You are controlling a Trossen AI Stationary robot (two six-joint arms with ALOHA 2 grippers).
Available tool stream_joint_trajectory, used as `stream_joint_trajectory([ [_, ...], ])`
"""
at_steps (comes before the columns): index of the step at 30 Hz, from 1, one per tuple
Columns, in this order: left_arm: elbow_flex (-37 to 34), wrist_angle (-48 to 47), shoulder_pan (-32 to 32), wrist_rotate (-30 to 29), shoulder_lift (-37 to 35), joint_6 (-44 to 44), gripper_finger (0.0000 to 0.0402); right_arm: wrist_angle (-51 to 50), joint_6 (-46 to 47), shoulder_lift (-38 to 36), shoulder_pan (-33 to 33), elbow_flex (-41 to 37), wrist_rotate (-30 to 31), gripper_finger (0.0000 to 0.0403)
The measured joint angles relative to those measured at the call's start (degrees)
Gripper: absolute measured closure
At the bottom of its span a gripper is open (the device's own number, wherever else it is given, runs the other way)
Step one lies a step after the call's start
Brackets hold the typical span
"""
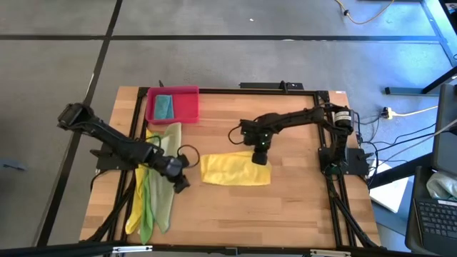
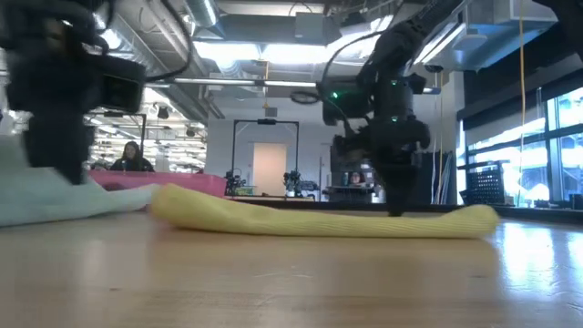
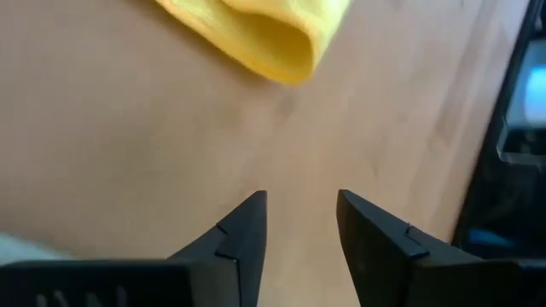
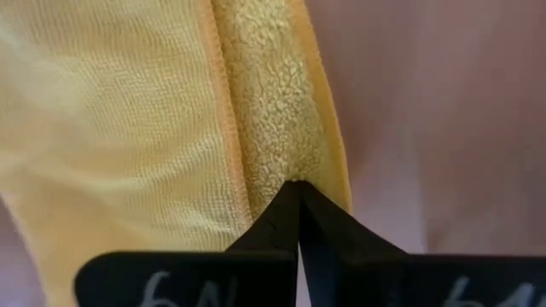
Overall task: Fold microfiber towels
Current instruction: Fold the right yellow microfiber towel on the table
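Folded yellow towel (image 1: 235,171) lies mid-table, long side across. Right gripper (image 1: 261,158) pressed down on its upper right edge, fingers closed together on the fabric fold. Left gripper (image 1: 180,183) just beside the towel's left end, fingers parted, holding nothing. Other towels (image 1: 158,178) heaped at left; teal towel (image 1: 164,106) in pink tray (image 1: 187,107).

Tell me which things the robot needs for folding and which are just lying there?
For the job:
- yellow towel, right fingers shut on its edge

Just lying there:
- teal towel
- towel pile beside the open left fingers
- pink tray
- wooden table
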Motion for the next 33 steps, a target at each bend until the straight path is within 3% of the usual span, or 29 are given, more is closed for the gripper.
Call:
stream_joint_trajectory([
  [7,0.0,4.7,11.2,-2.8,0.0,16.2,0.0267,-4.3,3.4,-0.5,0.0,0.2,-2.8,0.0396],
  [14,2.0,8.1,24.0,-3.0,0.0,32.6,0.0267,-4.1,5.1,-7.7,-0.7,3.0,3.7,0.0364],
  [17,3.3,8.3,29.4,-2.3,0.7,39.0,0.0267,-3.9,5.3,-10.3,-0.5,2.9,3.1,0.0345],
  [24,6.7,9.4,38.7,10.9,6.9,43.8,0.0266,-7.5,10.1,-12.3,-0.5,3.0,2.3,0.03],
  [29,12.1,13.9,38.5,22.6,16.2,48.8,0.0263,-13.2,9.4,-12.3,-0.4,3.0,0.8,0.0284],
  [33,19.8,10.1,37.7,27.6,24.3,54.0,0.0263,-16.9,8.0,-13.0,-0.4,3.0,-2.8,0.0284],
])
